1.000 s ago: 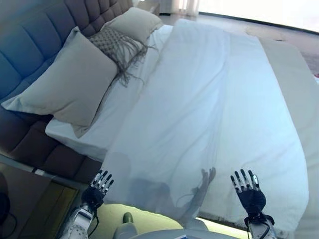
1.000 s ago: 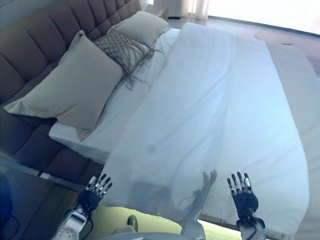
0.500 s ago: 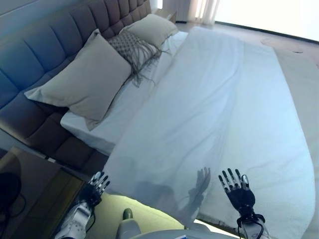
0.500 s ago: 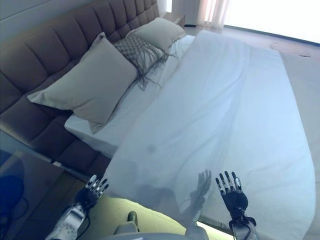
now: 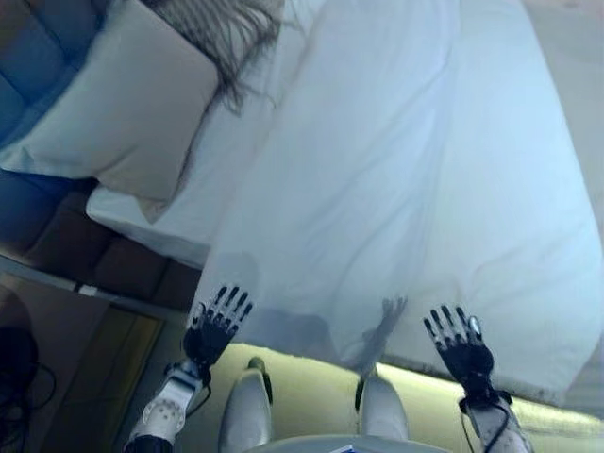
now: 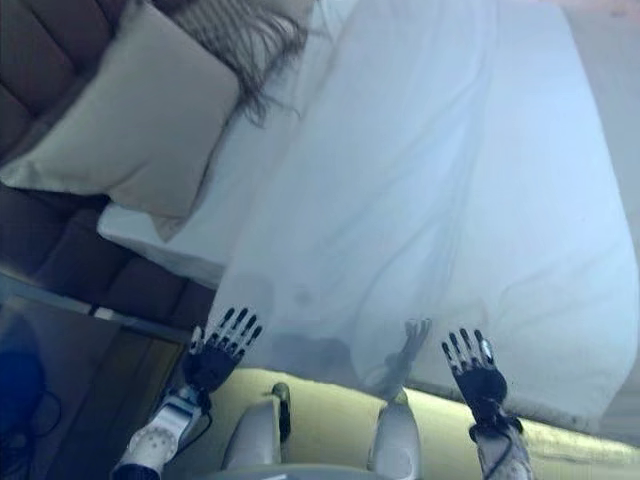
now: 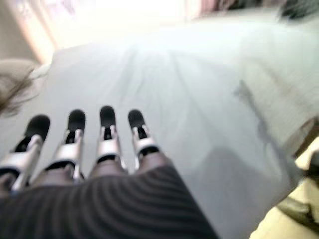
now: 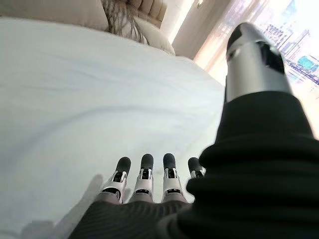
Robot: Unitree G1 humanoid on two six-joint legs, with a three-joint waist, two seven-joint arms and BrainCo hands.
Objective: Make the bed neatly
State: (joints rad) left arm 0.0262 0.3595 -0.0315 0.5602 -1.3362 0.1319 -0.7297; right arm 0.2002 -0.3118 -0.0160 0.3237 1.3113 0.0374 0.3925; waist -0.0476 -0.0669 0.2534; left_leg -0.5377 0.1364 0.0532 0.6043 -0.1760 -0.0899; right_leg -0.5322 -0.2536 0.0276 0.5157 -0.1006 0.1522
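A white duvet [image 5: 415,179] covers most of the bed and hangs over its near side. A large beige pillow [image 5: 123,113] leans at the headboard end, with a fringed grey cushion [image 5: 231,28] beyond it. My left hand [image 5: 215,326] is open, fingers straight, at the duvet's near left corner. My right hand [image 5: 460,347] is open over the duvet's hanging near edge. Both hold nothing. In the wrist views the left fingers [image 7: 107,137] and right fingers [image 8: 144,179] point straight across the duvet.
The padded brown headboard [image 6: 50,60] runs along the left. A white sheet [image 5: 203,193] shows between pillow and duvet. A dark bedside surface [image 5: 57,377] lies at lower left. Pale floor [image 5: 311,377] shows under the bed's near edge.
The camera has tilted down, so the bed's far end left the view. Both hands stay open; the left hand has moved level nearer to the duvet's corner.
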